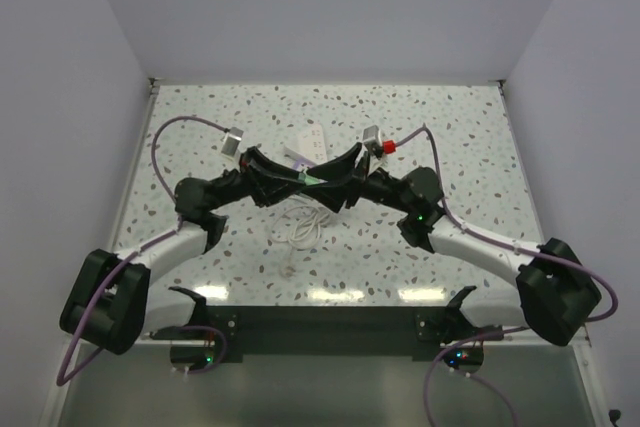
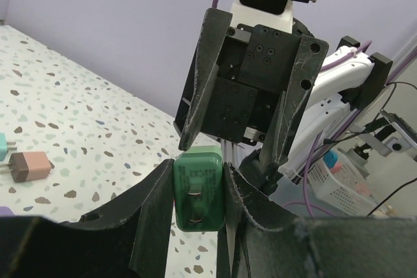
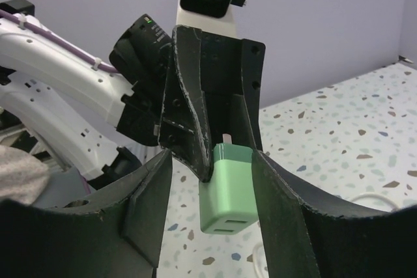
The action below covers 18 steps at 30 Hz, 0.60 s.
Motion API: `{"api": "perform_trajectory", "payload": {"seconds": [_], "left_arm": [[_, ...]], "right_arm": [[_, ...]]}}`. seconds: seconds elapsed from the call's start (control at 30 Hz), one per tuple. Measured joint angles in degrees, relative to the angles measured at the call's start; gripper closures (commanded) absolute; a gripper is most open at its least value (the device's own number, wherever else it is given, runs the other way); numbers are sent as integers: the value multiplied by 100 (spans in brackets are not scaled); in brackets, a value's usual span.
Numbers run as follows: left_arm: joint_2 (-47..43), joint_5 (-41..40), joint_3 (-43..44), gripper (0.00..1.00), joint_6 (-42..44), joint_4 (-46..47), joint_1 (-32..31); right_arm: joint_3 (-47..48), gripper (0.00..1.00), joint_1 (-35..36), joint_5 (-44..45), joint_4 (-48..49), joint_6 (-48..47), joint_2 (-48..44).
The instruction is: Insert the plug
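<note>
A green plug (image 2: 199, 190) is clamped between my left gripper's (image 2: 199, 174) two fingers, its two metal prongs facing the left wrist camera. In the right wrist view the same plug (image 3: 231, 190) shows its port end, held up above the table. My right gripper (image 3: 212, 157) is open around it: the right finger touches the plug's side and the left finger stands apart. From above, both grippers (image 1: 300, 179) (image 1: 327, 175) meet mid-table over the green plug (image 1: 312, 179). A white power strip (image 1: 315, 142) lies just behind them.
A coiled white cable (image 1: 300, 227) lies on the speckled table below the grippers. A brown plug (image 2: 29, 166) lies on the table at the left of the left wrist view. White walls close in the back and both sides.
</note>
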Motion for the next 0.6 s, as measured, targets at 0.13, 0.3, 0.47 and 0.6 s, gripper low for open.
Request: {"api": "perform_trajectory", "payload": {"seconds": [0.13,0.3,0.47,0.6], "left_arm": [[26,35,-9,100,-103,-2,0],[26,46,-11,100,-138,-2,0],[26,111,-31,100,-140,-4,0],[17,122,-87,100,-142,-4,0]], "right_arm": [[13,45,0,-85,136,157,81],[11,46,0,-83,125,177,79],[-101,47,0,-59,131,175,22],[-199,47,-2,-20,109,173,-24]]}}
